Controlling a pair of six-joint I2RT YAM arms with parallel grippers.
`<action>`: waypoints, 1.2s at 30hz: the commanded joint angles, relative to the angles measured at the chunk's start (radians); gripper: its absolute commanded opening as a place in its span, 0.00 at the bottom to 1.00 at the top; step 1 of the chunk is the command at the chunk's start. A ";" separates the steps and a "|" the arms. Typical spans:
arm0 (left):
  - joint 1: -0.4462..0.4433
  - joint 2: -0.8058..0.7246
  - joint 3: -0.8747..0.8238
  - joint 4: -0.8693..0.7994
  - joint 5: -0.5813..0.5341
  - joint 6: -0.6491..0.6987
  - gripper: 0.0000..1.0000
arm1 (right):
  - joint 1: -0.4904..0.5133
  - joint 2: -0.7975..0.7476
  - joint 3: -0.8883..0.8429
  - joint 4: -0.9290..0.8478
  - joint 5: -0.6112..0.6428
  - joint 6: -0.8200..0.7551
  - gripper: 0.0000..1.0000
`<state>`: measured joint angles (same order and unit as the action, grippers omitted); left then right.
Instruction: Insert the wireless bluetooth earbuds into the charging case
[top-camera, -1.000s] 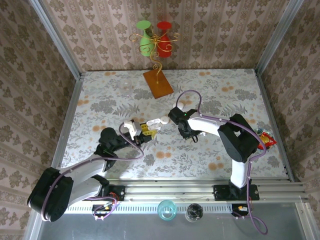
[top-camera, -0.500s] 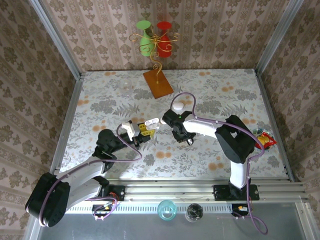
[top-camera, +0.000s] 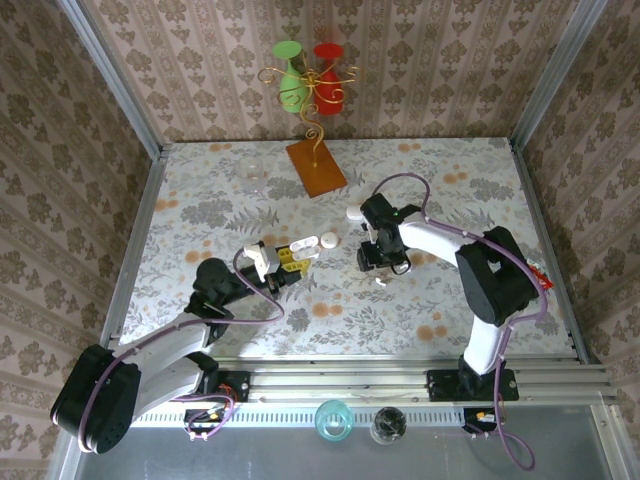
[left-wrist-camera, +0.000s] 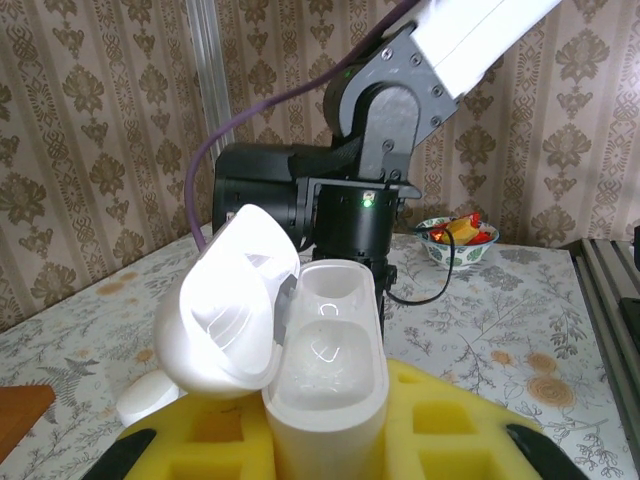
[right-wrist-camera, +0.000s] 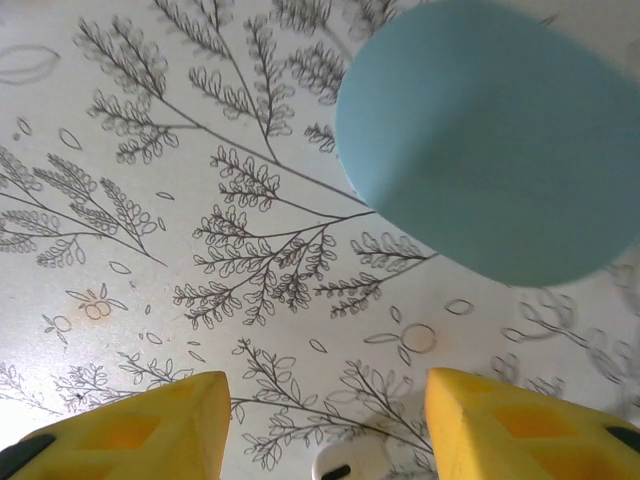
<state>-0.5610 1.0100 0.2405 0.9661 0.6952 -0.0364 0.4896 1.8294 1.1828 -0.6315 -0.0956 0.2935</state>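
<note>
One open charging case (left-wrist-camera: 325, 370) gripped in left pincer (top-camera: 293, 258); right of it, one earbud (right-wrist-camera: 350, 462) under right pincer (right-wrist-camera: 325, 400), jaws wider apart than before.

Left jaws clamped, right jaws parted.

charging case (left-wrist-camera: 325, 370) white | right fingers (right-wrist-camera: 130, 425) yellow | oval case (right-wrist-camera: 490, 140) light-blue | table (right-wrist-camera: 200, 200) floral

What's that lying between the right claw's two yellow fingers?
A small white earbud, lying on the flowered table at the bottom edge of the right wrist view.
</note>
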 joint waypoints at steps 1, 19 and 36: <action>0.006 0.002 -0.007 0.029 0.018 0.000 0.05 | -0.003 0.048 0.009 0.005 -0.161 -0.053 0.55; 0.009 0.061 0.010 0.052 0.021 0.011 0.05 | -0.013 -0.068 -0.158 0.006 -0.207 -0.015 0.49; 0.009 0.091 0.023 0.068 0.034 0.001 0.05 | -0.016 -0.158 -0.259 0.018 -0.231 0.013 0.43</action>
<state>-0.5610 1.0943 0.2409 0.9852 0.7063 -0.0360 0.4702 1.6947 0.9512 -0.5583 -0.2890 0.2913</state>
